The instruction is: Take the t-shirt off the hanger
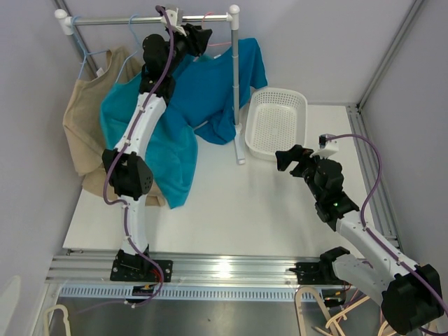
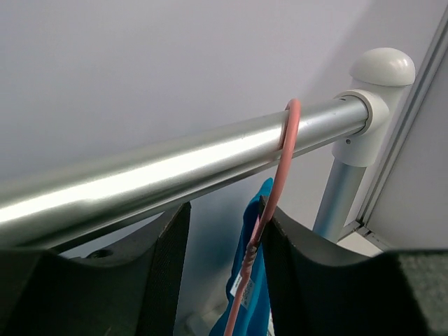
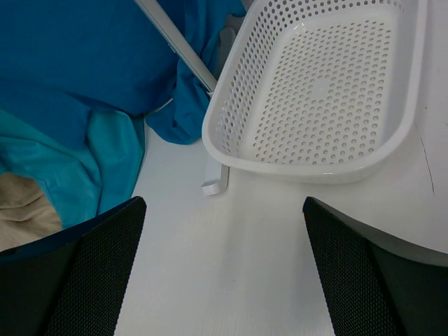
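Note:
A blue t-shirt [image 1: 206,91] hangs from a pink wire hanger [image 1: 220,43] hooked over the rack's metal rail [image 1: 126,20]. My left gripper [image 1: 199,36] is raised to the rail. In the left wrist view its jaws [image 2: 224,259] straddle the pink hanger's [image 2: 280,175] twisted neck just under the rail [image 2: 175,168]. The wire rests against the right finger [image 2: 308,280], with a gap to the left finger. The blue t-shirt's collar and label [image 2: 255,308] show below. My right gripper [image 1: 285,157] hovers open and empty over the table, near the basket.
A teal garment [image 1: 161,140] and a beige garment [image 1: 84,126] hang on the same rack, draping onto the table. A white perforated basket [image 1: 278,122] sits right of the rack's post [image 1: 236,84]. The rack's foot [image 3: 213,185] lies beside the basket's rim [image 3: 231,157].

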Available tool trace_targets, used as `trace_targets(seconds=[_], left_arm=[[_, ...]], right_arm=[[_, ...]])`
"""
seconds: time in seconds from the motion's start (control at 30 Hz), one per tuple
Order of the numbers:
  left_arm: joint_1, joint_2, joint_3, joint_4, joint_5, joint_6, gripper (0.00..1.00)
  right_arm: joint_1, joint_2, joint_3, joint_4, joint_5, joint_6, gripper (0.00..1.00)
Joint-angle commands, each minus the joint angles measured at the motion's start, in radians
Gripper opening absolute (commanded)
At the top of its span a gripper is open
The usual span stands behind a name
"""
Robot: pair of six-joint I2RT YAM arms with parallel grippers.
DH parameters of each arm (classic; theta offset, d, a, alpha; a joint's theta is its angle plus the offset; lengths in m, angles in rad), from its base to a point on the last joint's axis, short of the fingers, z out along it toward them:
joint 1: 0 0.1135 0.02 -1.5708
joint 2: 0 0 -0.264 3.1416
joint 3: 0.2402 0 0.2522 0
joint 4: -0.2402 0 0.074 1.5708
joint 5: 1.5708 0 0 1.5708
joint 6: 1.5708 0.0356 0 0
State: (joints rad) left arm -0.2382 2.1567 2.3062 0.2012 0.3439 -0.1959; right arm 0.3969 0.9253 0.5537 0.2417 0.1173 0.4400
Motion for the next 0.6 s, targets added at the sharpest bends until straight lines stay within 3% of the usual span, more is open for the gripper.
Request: trace_targets(seconds=[0.0, 0.2, 0.37, 0.4, 0.47, 0.57], left_arm=[[-0.009, 0.011, 0.047, 0.035, 0.02, -0.025, 0.48], [-0.024, 0.002, 0.027, 0.011, 0.03, -0.002, 0.46], [-0.044, -0.015, -0.016, -0.014, -0.008, 0.042, 0.52], [-0.046, -0.018, -0.019, -0.02, -0.013, 0.047, 0.51], [-0.047, -0.021, -0.03, -0.043, -0.016, 0.055, 0.37], [-0.047, -0.024, -0.031, -0.085, -0.025, 0.064, 0.35]], right_arm=[[-0.001, -0.005, 0.009, 0.008, 0.022, -0.012, 1.0], [-0.006, -0.002, 0.014, 0.001, 0.018, -0.009, 0.99], [-0.006, -0.003, 0.017, -0.005, 0.016, -0.006, 0.99], [-0.007, -0.002, 0.017, -0.005, 0.016, -0.006, 0.99], [-0.007, 0.006, 0.022, -0.007, 0.013, -0.004, 0.99], [-0.007, 0.015, 0.026, -0.012, 0.008, -0.001, 0.99]])
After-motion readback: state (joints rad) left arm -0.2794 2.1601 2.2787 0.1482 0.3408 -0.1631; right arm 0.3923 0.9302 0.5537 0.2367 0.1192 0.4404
